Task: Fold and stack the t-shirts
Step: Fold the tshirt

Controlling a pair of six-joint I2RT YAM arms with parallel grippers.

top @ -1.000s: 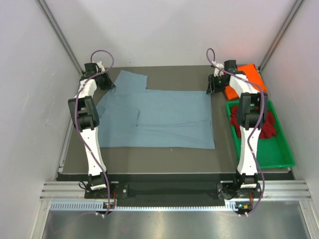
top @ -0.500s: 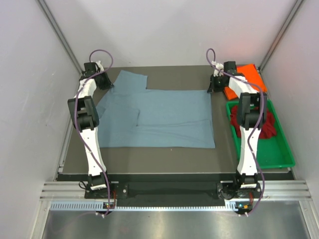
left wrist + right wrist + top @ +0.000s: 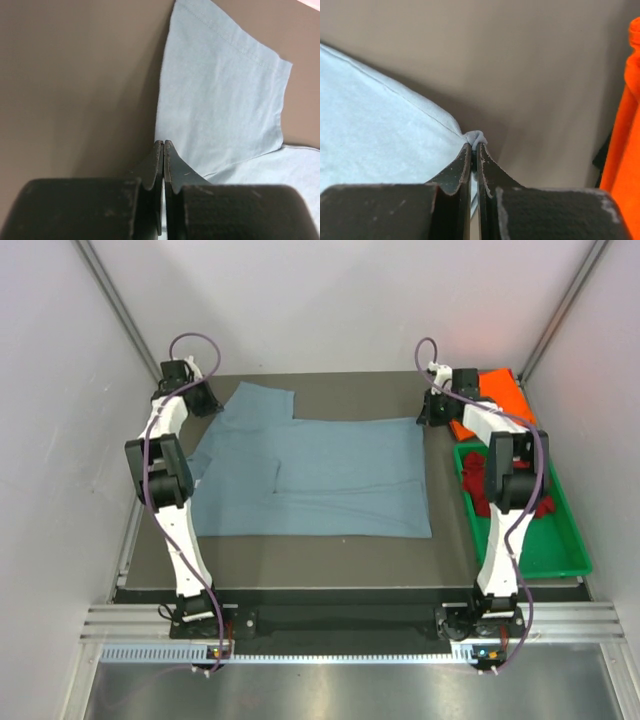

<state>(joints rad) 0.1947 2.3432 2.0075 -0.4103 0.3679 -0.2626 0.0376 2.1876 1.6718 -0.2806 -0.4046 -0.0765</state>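
The blue-grey t-shirt (image 3: 330, 475) lies partly folded on the table (image 3: 330, 550), its near side turned in over the body, front down or up I cannot say, with one sleeve reaching toward the far left corner and its straight hem running along the right side. The right gripper (image 3: 474, 147) is pressed closed on the shirt's far right corner: a small nub of pale cloth bulges out just past the fingertips, so that corner is truly caught. The left gripper (image 3: 164, 145) is also closed tight, its tips sitting right on the shirt's edge below the sleeve; whether any cloth is actually between them is hidden by the fingers themselves, so it may only be touching. An orange t-shirt (image 3: 505, 390) lies folded at the far right, just beyond the right gripper, and a dark red t-shirt (image 3: 473, 488) sits crumpled in the green tray (image 3: 560, 560) beside the right arm. The blue-grey shirt looks like thin, limp cotton: light, not fragile, and with no stiffness of its own, so it will sag and drag wherever it is not supported, and a pinched corner can slip out if pulled hard. The sensible holds are the two far corners or shoulder points, taken a little in from the edge, lifted together and evenly so the fold line stays straight across the body.
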